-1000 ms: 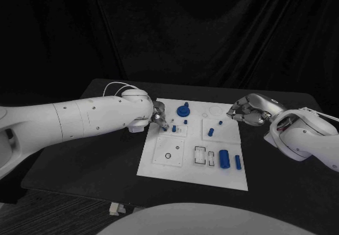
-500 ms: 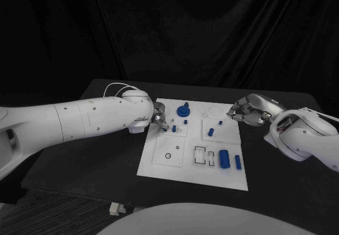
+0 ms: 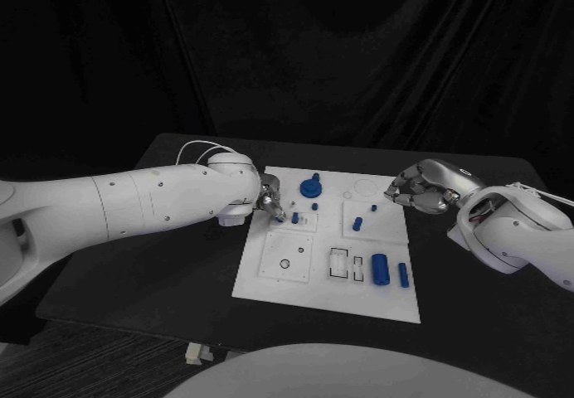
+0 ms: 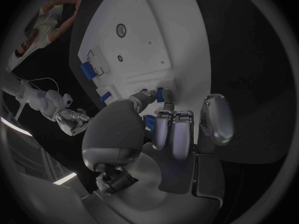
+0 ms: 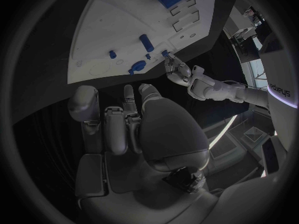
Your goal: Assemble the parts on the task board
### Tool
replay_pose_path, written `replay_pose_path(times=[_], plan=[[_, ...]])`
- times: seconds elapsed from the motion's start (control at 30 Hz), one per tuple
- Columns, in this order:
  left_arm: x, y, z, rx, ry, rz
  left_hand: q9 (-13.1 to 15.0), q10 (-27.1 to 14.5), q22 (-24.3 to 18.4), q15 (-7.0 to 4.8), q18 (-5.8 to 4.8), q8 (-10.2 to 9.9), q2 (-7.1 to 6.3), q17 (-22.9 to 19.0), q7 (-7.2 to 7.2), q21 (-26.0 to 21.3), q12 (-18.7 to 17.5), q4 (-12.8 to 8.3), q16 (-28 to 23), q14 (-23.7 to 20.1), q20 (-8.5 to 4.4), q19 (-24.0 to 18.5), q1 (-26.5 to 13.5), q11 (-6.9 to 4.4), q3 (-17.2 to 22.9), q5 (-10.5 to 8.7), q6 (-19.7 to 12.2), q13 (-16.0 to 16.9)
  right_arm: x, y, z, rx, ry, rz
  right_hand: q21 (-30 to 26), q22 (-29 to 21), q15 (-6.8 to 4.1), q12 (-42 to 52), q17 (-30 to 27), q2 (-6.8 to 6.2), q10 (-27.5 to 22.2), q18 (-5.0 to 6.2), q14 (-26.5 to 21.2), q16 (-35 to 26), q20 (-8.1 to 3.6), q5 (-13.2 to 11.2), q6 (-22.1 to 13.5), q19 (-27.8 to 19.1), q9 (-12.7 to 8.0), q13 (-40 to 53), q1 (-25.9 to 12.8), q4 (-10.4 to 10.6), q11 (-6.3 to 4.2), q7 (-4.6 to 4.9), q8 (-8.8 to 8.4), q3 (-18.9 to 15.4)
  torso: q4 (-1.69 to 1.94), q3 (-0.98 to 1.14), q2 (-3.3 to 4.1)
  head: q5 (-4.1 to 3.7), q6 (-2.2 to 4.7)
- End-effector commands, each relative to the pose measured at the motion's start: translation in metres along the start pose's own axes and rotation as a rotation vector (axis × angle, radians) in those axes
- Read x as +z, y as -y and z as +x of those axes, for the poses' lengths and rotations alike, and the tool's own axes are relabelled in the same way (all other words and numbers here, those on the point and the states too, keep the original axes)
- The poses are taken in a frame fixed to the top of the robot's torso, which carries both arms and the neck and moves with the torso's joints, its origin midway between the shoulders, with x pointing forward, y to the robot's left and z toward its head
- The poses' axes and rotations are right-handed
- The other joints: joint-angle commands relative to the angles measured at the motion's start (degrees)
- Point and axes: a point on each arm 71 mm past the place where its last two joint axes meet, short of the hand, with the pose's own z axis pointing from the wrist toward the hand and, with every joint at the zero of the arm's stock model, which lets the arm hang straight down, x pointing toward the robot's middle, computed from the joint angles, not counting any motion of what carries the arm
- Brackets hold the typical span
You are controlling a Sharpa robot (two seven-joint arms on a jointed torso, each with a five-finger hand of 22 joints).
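Observation:
The white task board point(image 3: 311, 286) lies mid-table. My left hand point(image 3: 269, 203) hovers over its left edge. In the left wrist view its thumb and a fingertip point(image 4: 149, 95) pinch a small blue part point(image 4: 163, 93), close to a short peg point(image 3: 295, 218) that stands in the board. My right hand point(image 3: 419, 189) hangs at the board's right edge with its fingers point(image 5: 118, 119) curled in on nothing. On the board are a blue knob point(image 3: 311, 186), a slanted peg point(image 3: 357, 222), a large cylinder point(image 3: 379, 269) and a slimmer one point(image 3: 403, 274).
A ring-shaped hole point(image 3: 284, 264) and rectangular slots point(image 3: 340, 261) mark the board's near half. A white cable point(image 3: 197, 149) loops behind my left wrist. Bare black table point(image 3: 156, 265) surrounds the board on all sides.

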Motion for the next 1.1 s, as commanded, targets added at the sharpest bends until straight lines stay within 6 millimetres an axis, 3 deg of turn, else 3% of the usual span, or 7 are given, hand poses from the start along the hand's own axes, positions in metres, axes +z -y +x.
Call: replay_pose_path(times=[0.03, 0.13, 0.23, 0.3, 0.63, 1.1], plan=[[0.0016, 0.0011, 0.0044, 0.014, -0.029, -0.003, -0.78, 3.52, 9.87, -0.53, 0.97, -0.67, 1.23, 12.97, -1.30, -1.12, -0.61, 1.16, -0.32, 5.17, 0.02, -0.36, -1.23, -0.33, 0.99, -3.90, 1.05, 10.98, -0.0003, 0.0018, 0.0012, -0.002, -0.007, 0.021, -1.04, 7.39, -0.67, 0.28, 6.20, -0.14, 6.37, 1.05, 3.64, -0.69, -0.22, 1.36, 0.29, -0.15, 0.86, 14.58, 1.13, 0.19, -0.23, -0.23, 1.03, 2.24, 0.01, 0.00, 0.02, -0.01, -0.01], [0.0022, 0.0009, 0.0052, 0.020, -0.039, -0.010, -2.40, 3.51, 9.84, -0.27, 0.98, -2.44, 1.83, 12.88, -0.81, -1.34, -0.58, 2.91, -0.37, 5.14, 0.18, -0.40, -2.51, 0.03, -1.47, -8.65, 0.26, 11.00, -0.0002, 0.0017, 0.0013, -0.002, -0.008, 0.021, -1.04, 7.39, -0.67, 0.28, 6.20, -0.14, 6.37, 1.05, 3.64, -0.69, -0.22, 1.36, 0.29, -0.15, 0.86, 14.58, 1.13, 0.19, -0.23, -0.23, 1.03, 2.24, 0.02, -0.01, 0.02, -0.01, -0.01], [0.0027, 0.0005, 0.0058, 0.023, -0.044, -0.015, -4.27, 3.49, 9.81, 0.04, 1.00, -4.01, 2.16, 12.87, -0.34, -1.55, -0.57, 4.73, -0.38, 5.13, 0.43, -0.44, -3.85, 0.44, -3.70, -9.57, 0.16, 10.99, -0.0002, 0.0018, 0.0013, -0.002, -0.008, 0.022, -1.04, 7.39, -0.67, 0.28, 6.20, -0.14, 6.37, 1.05, 3.64, -0.69, -0.22, 1.36, 0.29, -0.15, 0.86, 14.58, 1.13, 0.19, -0.23, -0.23, 1.03, 2.24, 0.03, 0.00, 0.01, -0.07, -0.01], [0.0031, 0.0000, 0.0061, 0.023, -0.047, -0.018, -5.60, 3.49, 9.80, 0.33, 1.01, -5.13, 2.39, 12.84, 0.05, -1.67, -0.53, 6.31, -0.39, 5.11, 0.69, -0.44, -4.93, 0.79, -5.83, -11.69, -0.07, 11.01, -0.0002, 0.0018, 0.0014, -0.002, -0.009, 0.022, -1.04, 7.39, -0.67, 0.28, 6.20, -0.14, 6.37, 1.05, 3.64, -0.69, -0.22, 1.36, 0.29, -0.15, 0.86, 14.58, 1.13, 0.19, -0.23, -0.23, 1.03, 2.24, 0.02, -0.01, 0.01, -0.04, -0.01], [0.0043, -0.0022, 0.0079, 0.031, -0.064, -0.031, -7.52, 3.45, 9.75, 0.74, 1.11, -6.44, 3.04, 12.71, 0.49, -2.09, -0.47, 10.35, -0.46, 5.05, 1.16, -0.51, -7.42, 1.25, -11.38, -14.19, -0.18, 11.03, -0.0001, 0.0021, 0.0015, -0.003, -0.011, 0.022, -1.16, 7.36, -0.67, 0.28, 6.13, -0.17, 6.37, 1.07, 3.62, -0.76, -0.23, 1.38, 0.26, -0.18, 0.87, 14.58, 1.17, 0.16, -0.23, -0.22, 1.02, 2.30, 0.00, 0.00, 0.02, -0.03, -0.01], [0.0046, -0.0028, 0.0084, 0.031, -0.067, -0.027, -6.96, 3.38, 9.74, 0.64, 1.14, -5.27, 3.52, 12.76, 0.20, -2.20, -0.53, 10.57, -0.43, 5.06, 1.13, -0.50, -8.63, 1.05, -14.46, -15.66, 0.77, 10.95, -0.0001, 0.0024, 0.0016, -0.003, -0.013, 0.024, -1.30, 7.33, -0.67, 0.28, 6.02, -0.21, 6.37, 1.09, 3.59, -0.87, -0.23, 1.39, 0.23, -0.22, 0.87, 14.58, 1.16, 0.17, -0.22, -0.20, 1.00, 2.33, 0.01, 0.00, 0.00, -0.04, -0.01]])
